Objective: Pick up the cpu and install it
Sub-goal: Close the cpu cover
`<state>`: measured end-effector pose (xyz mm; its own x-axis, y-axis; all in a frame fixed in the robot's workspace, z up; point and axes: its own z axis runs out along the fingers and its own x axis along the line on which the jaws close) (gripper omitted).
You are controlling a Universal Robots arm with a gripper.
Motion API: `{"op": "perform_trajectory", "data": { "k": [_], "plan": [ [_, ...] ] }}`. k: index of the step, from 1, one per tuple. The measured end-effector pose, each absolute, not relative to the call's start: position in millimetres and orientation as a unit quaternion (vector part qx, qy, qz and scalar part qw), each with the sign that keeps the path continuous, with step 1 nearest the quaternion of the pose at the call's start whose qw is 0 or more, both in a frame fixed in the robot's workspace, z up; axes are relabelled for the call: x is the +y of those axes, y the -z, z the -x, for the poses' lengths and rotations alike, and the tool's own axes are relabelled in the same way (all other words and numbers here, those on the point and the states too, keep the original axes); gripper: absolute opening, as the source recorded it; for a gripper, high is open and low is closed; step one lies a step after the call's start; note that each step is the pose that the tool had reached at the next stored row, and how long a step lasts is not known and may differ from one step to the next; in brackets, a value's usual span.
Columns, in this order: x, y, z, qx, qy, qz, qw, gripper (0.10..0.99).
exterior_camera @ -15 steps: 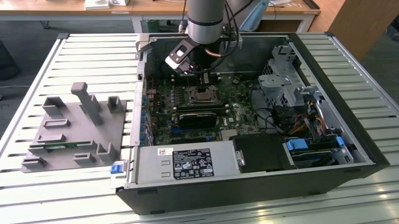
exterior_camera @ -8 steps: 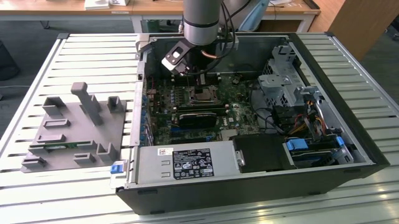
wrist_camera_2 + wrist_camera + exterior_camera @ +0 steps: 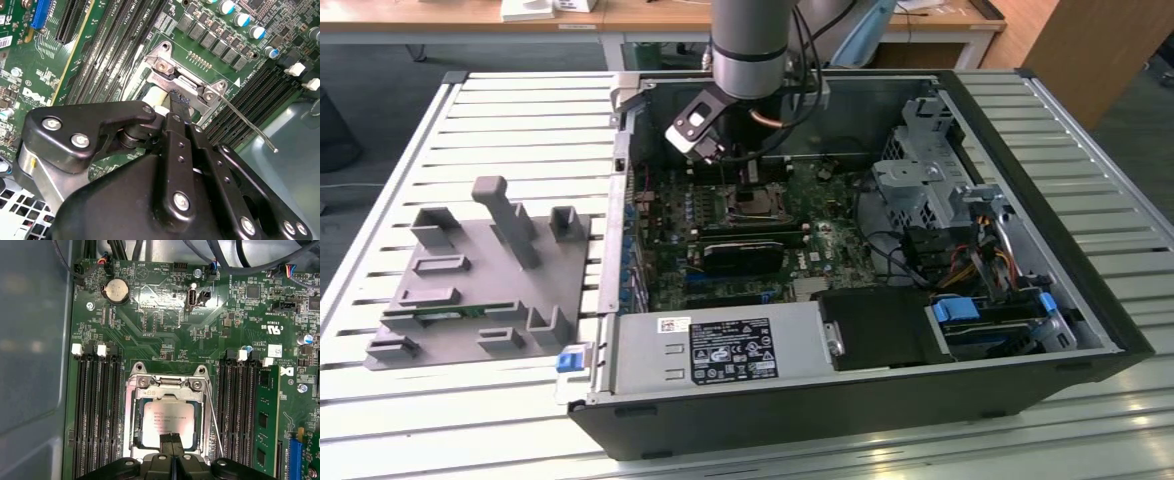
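Observation:
The cpu (image 3: 167, 421) lies flat in its socket on the green motherboard (image 3: 165, 335), silver top up, framed by the metal socket bracket (image 3: 137, 390). My gripper (image 3: 171, 439) stands right over the cpu's near edge, its two black fingertips pressed together with nothing between them. In the second wrist view the gripper (image 3: 178, 100) points down at the socket, where a pale strip of the cpu (image 3: 158, 95) shows beside the fingers. The thin socket lever (image 3: 250, 126) sticks out to one side. In the exterior view the gripper (image 3: 744, 170) hangs inside the open computer case, above the socket (image 3: 755, 207).
Black memory slots (image 3: 97, 410) flank the socket, and a green memory stick (image 3: 262, 425) sits in one. A black heatsink (image 3: 747, 250), power supply (image 3: 720, 350) and drive cage (image 3: 921, 170) crowd the case. A grey fixture (image 3: 480, 270) rests on the slatted table at the exterior view's left.

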<state>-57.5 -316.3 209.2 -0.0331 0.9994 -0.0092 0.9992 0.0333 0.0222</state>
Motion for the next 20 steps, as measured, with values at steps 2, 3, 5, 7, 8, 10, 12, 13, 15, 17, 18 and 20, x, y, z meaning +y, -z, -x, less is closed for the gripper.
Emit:
{"op": "perform_trajectory", "data": {
  "k": [2,3,5,7,8,10,12,13,15,17,18,20],
  "plan": [
    [-316.3,-208.5,57.9,0.719,-0.005,-0.695,0.011,0.106],
    [-316.2,-208.0,58.3,0.719,-0.005,-0.695,0.011,0.106],
    [-316.3,-206.9,58.8,0.719,-0.005,-0.695,0.011,0.106],
    [-316.3,-205.8,59.2,0.719,-0.005,-0.695,0.011,0.106],
    [-316.3,-205.3,59.6,0.719,-0.005,-0.695,0.011,0.106],
    [-316.3,-204.3,60.4,0.719,-0.005,-0.695,0.011,0.106],
    [-316.3,-203.5,60.6,0.719,-0.005,-0.695,0.011,0.106],
    [-316.3,-203.1,60.6,0.719,-0.005,-0.695,0.011,0.106],
    [-316.3,-202.2,60.7,0.719,-0.005,-0.695,0.011,0.106],
    [-316.3,-201.0,60.7,0.719,-0.005,-0.695,0.011,0.106],
    [-316.3,-200.5,60.7,0.719,-0.005,-0.695,0.011,0.106],
    [-316.3,-199.7,60.7,0.719,-0.005,-0.695,0.011,0.106]
  ]
}}
